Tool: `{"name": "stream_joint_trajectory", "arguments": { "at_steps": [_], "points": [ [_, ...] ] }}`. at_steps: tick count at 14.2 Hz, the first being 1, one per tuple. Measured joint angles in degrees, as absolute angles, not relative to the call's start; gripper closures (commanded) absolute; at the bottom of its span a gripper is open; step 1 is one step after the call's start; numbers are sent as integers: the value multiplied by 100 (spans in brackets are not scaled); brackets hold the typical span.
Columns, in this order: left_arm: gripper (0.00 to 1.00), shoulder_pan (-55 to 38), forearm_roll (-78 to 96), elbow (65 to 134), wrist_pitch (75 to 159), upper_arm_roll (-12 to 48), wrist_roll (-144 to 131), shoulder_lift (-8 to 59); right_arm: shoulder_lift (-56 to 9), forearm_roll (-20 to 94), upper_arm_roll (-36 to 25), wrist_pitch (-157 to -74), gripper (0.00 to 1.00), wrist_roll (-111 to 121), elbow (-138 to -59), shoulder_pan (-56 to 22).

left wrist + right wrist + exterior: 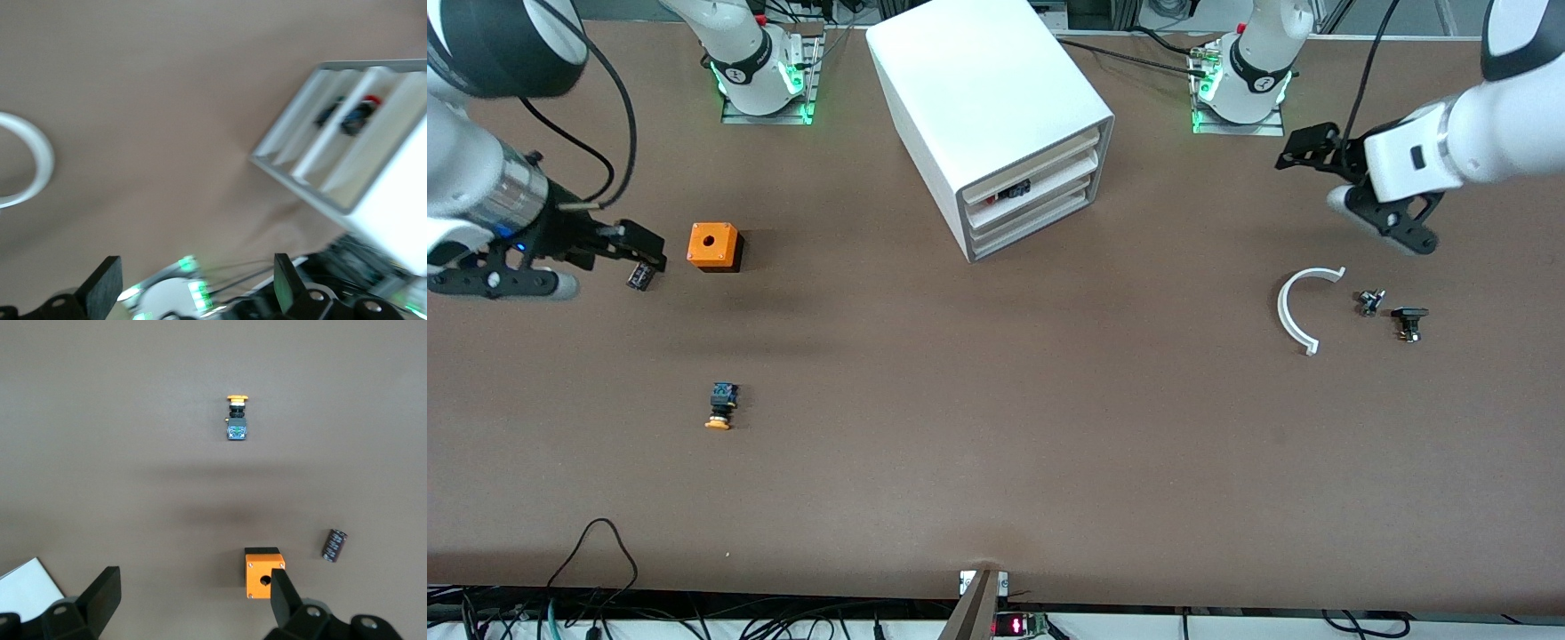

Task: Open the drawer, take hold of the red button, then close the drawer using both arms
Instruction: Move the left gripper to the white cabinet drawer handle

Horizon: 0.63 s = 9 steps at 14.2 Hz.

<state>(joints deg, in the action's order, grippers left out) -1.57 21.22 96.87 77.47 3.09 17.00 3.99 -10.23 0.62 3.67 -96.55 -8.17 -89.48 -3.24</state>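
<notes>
The white cabinet [978, 98] stands near the robot bases with its three drawers pushed in. The red-capped button [1014, 189] lies in what looks like the middle drawer [1049, 188], seen through the gap above its low front. It also shows in the left wrist view [357, 115]. My left gripper [1303, 147] is open and empty, in the air toward the left arm's end, apart from the cabinet [373, 200]. My right gripper [636, 244] is open and empty, over the table beside the orange cube [714, 246].
An orange-capped button [720, 407] lies nearer the front camera than the cube. A small black cylinder [639, 276] lies under the right gripper. A white curved strip [1303, 307] and two small black parts [1369, 302] [1409, 322] lie below the left gripper.
</notes>
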Motion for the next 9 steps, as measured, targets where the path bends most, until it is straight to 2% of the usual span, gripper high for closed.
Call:
{"name": "stream_joint_trajectory", "arguments": {
  "at_steps": [5, 9],
  "points": [
    [0, -185, 3992, 9762, 7645, 317, 2130, 1505, -1473, 62, 352, -9952, 0, -825, -8946, -314],
    [1, -213, 4796, 9866, 7765, 455, 3149, 2274, -1790, 61, 351, -10316, 0, -1092, -8947, -329]
  ]
}}
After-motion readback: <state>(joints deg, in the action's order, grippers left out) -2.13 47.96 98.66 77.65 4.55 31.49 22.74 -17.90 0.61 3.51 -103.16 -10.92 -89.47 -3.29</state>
